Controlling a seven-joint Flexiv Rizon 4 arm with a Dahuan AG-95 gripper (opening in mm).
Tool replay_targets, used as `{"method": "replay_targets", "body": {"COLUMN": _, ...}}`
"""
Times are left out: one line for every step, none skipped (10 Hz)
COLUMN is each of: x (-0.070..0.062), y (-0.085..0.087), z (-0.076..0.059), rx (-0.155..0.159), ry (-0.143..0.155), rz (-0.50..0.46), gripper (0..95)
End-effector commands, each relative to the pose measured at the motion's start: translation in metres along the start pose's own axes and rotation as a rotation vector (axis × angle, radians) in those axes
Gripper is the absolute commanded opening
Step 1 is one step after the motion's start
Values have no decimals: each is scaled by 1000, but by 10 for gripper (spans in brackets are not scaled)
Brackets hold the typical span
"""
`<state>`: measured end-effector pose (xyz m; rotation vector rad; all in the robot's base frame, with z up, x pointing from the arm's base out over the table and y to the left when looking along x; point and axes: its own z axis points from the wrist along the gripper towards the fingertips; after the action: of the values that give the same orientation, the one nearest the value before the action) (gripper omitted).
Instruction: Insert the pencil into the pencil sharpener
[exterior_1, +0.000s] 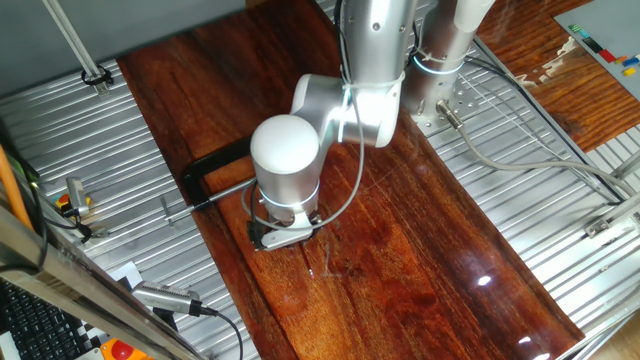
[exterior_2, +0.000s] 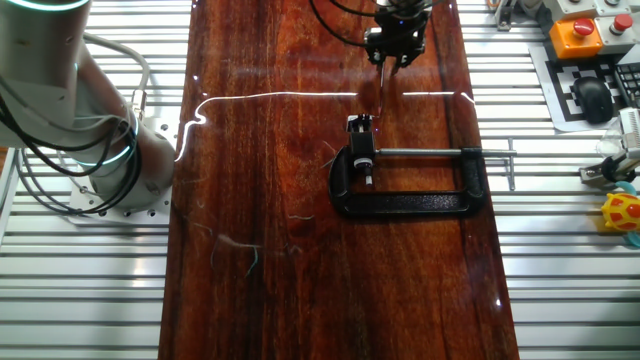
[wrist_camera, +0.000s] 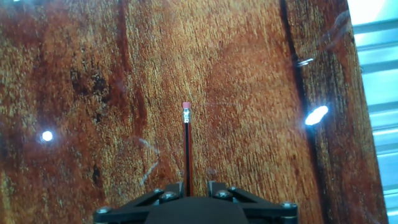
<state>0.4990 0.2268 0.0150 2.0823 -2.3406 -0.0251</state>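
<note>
My gripper (wrist_camera: 196, 190) is shut on a thin dark pencil (wrist_camera: 186, 155). The pencil lies across the fingers, with its pink eraser end (wrist_camera: 186, 106) pointing away over the wooden table. In the other fixed view the gripper (exterior_2: 392, 50) is just beyond the pencil sharpener (exterior_2: 358, 126). The sharpener is a tiny white block held in the jaw of the black C-clamp (exterior_2: 410, 200). In one fixed view the white wrist covers the gripper (exterior_1: 283, 236), and the sharpener is hidden.
The clamp's steel rod (exterior_2: 440, 152) runs right toward the board's edge. The clamp also shows in one fixed view (exterior_1: 215, 168). Ribbed metal panels (exterior_2: 570, 250) flank the wooden board (exterior_2: 270, 200). The robot base (exterior_2: 70, 130) stands at the left. A button box (exterior_2: 578, 30) sits at the top right.
</note>
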Motion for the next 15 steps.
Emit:
{"method": "replay_targets", "body": {"x": 0, "y": 1, "z": 1, "rx": 1, "ry": 0, "rz": -4, "gripper": 190}}
{"method": "replay_targets", "body": {"x": 0, "y": 2, "z": 2, "rx": 1, "ry": 0, "rz": -7, "gripper": 190}}
{"method": "replay_targets", "body": {"x": -1, "y": 4, "z": 3, "rx": 1, "ry": -1, "rz": -9, "gripper": 190}}
{"method": "replay_targets", "body": {"x": -1, "y": 5, "z": 4, "rx": 1, "ry": -3, "rz": -11, "gripper": 190}}
{"method": "replay_targets", "body": {"x": -2, "y": 5, "z": 4, "rx": 1, "ry": -3, "rz": -15, "gripper": 190}}
{"method": "replay_targets", "body": {"x": -2, "y": 5, "z": 4, "rx": 1, "ry": -4, "rz": -20, "gripper": 190}}
{"method": "replay_targets", "body": {"x": -3, "y": 5, "z": 5, "rx": 1, "ry": -7, "rz": -27, "gripper": 190}}
{"method": "replay_targets", "body": {"x": -4, "y": 5, "z": 6, "rx": 1, "ry": -9, "rz": -31, "gripper": 0}}
{"method": "replay_targets", "body": {"x": -5, "y": 6, "z": 7, "rx": 4, "ry": -10, "rz": -30, "gripper": 0}}
{"method": "replay_targets", "body": {"x": -6, "y": 6, "z": 7, "rx": 6, "ry": -11, "rz": -32, "gripper": 0}}
{"method": "replay_targets", "body": {"x": -7, "y": 7, "z": 7, "rx": 6, "ry": -15, "rz": -42, "gripper": 0}}
{"method": "replay_targets", "body": {"x": -7, "y": 7, "z": 8, "rx": 6, "ry": -18, "rz": -52, "gripper": 0}}
{"method": "replay_targets", "body": {"x": -7, "y": 7, "z": 6, "rx": 5, "ry": -18, "rz": -54, "gripper": 0}}
{"method": "replay_targets", "body": {"x": -8, "y": 8, "z": 3, "rx": 5, "ry": -15, "rz": -58, "gripper": 0}}
{"method": "replay_targets", "body": {"x": -8, "y": 9, "z": 0, "rx": 4, "ry": -15, "rz": -59, "gripper": 0}}
